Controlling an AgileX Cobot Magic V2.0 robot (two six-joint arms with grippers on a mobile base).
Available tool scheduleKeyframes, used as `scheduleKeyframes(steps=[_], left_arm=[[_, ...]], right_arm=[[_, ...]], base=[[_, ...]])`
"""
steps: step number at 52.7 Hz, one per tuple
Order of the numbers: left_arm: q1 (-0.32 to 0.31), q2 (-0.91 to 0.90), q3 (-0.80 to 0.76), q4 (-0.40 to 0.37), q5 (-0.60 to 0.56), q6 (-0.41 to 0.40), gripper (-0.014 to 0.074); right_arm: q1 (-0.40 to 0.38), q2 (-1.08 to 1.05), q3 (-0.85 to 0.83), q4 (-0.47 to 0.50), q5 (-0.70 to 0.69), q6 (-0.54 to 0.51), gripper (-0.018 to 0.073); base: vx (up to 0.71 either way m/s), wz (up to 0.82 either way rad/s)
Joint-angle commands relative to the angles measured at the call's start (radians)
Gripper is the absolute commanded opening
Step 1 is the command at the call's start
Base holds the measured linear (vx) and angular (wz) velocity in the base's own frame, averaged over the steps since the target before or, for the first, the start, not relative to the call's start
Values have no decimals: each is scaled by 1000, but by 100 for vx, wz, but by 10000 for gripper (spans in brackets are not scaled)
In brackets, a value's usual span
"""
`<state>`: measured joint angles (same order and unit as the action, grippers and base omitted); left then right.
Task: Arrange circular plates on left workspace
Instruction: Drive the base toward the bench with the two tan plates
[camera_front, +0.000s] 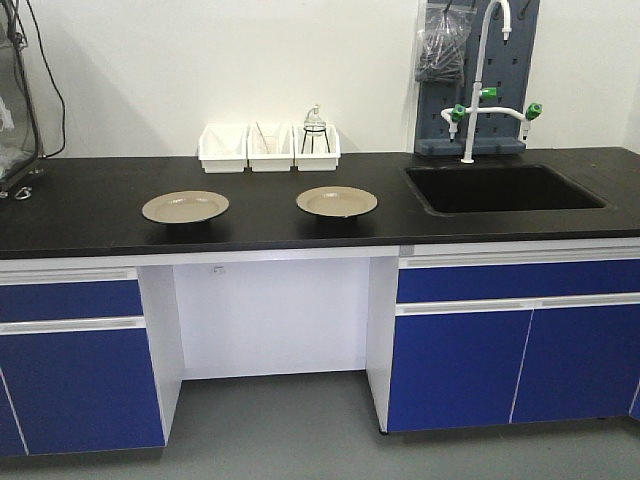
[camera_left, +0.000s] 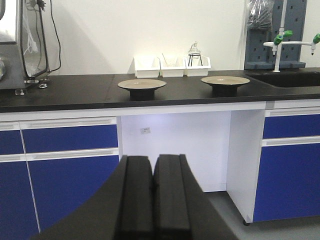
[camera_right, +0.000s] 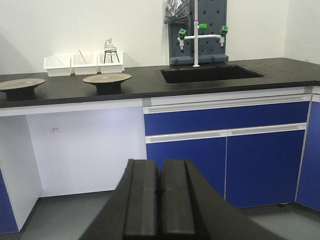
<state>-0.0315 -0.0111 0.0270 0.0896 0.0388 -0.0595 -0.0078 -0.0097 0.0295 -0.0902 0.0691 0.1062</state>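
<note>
Two glossy tan round plates (camera_front: 185, 207) (camera_front: 337, 201) rest well apart on the flat matte black countertop (camera_front: 90, 215), middle-left of the front view, just below three white rectangular bins (camera_front: 268, 147). Low in each wrist view, the left gripper (camera_left: 153, 200) and right gripper (camera_right: 159, 200) are clenched, jaws pressed together, grasping nothing.

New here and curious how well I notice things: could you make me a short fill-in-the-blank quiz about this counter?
The black countertop holds ___ round tan plates.
Behind them stand ___ white bins.
Seen from the front, the sink lies to the plates' ___.
The left gripper and right gripper are both ___, holding nothing.
Missing words: two; three; right; shut.
</note>
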Motion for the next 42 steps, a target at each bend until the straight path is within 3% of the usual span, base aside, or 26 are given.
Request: scheduleKeyframes(steps=[1, 42], left_arm=[[-6, -15, 20, 4, -83, -8, 2], [-6, -15, 20, 4, -83, -8, 2]], right_arm=[[-2, -13, 21, -8, -80, -5, 1], [-2, -13, 21, -8, -80, -5, 1]], base=[[0, 0], [1, 1]])
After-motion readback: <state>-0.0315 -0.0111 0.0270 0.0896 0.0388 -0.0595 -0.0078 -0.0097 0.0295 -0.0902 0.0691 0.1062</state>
